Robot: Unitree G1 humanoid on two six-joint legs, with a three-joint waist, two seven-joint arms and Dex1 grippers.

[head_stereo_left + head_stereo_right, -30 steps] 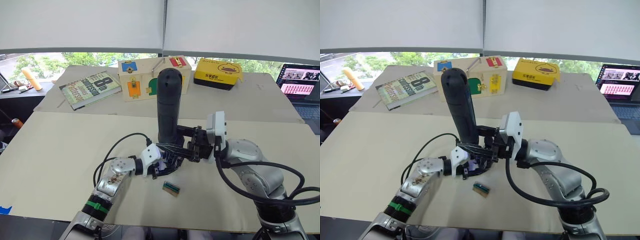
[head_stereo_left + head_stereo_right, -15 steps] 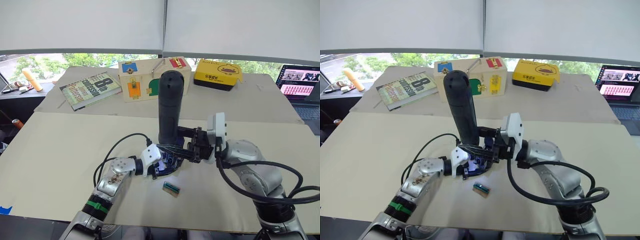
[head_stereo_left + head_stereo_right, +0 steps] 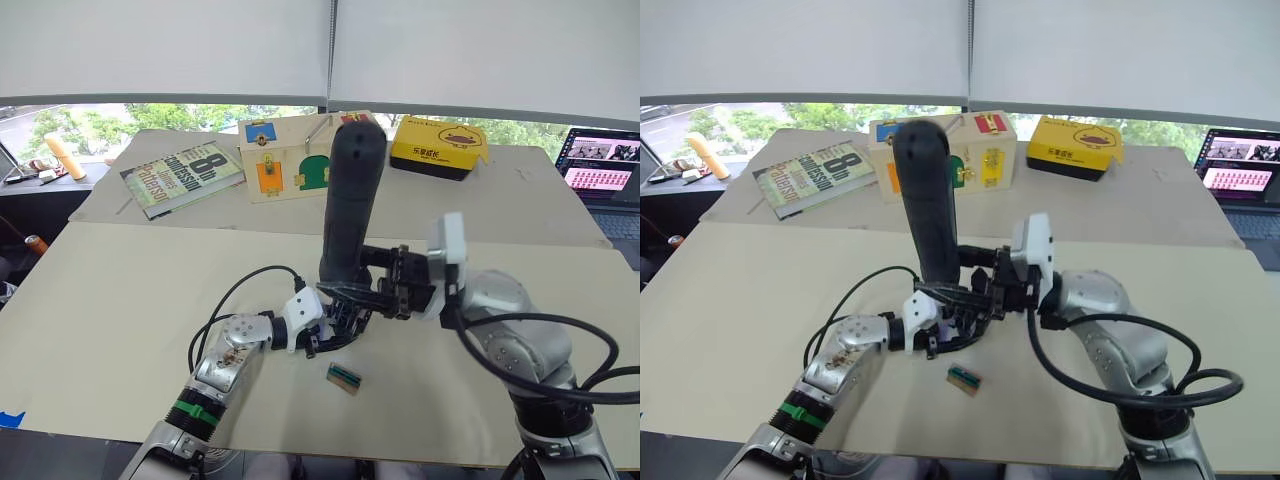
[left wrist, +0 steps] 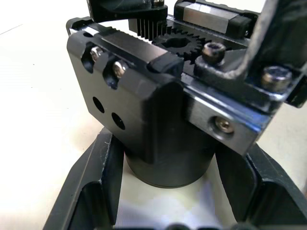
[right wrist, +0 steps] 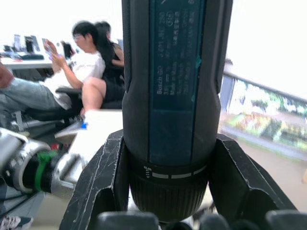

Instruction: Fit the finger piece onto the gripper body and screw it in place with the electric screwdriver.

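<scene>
My right gripper [image 5: 165,191], clamped on the electric screwdriver [image 3: 348,205], has tipped its top toward the far boxes. My left gripper [image 4: 168,191] still pinches the gripper body [image 4: 144,110] on the table [image 3: 120,290]. The bit tip is hidden.

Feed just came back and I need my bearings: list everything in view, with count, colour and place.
screwdriver: 1, dark blue-black, upright at table centre, in right tool
gripper body: 1, black, between left tool's fingers
small block: 1, green-topped, near table edge
book: 1, far left
wooden box: 1, far centre
yellow box: 1, far right
laptop: 1, far right edge
people: seated, background
left tool: shut on gripper body
right tool: shut on screwdriver
</scene>
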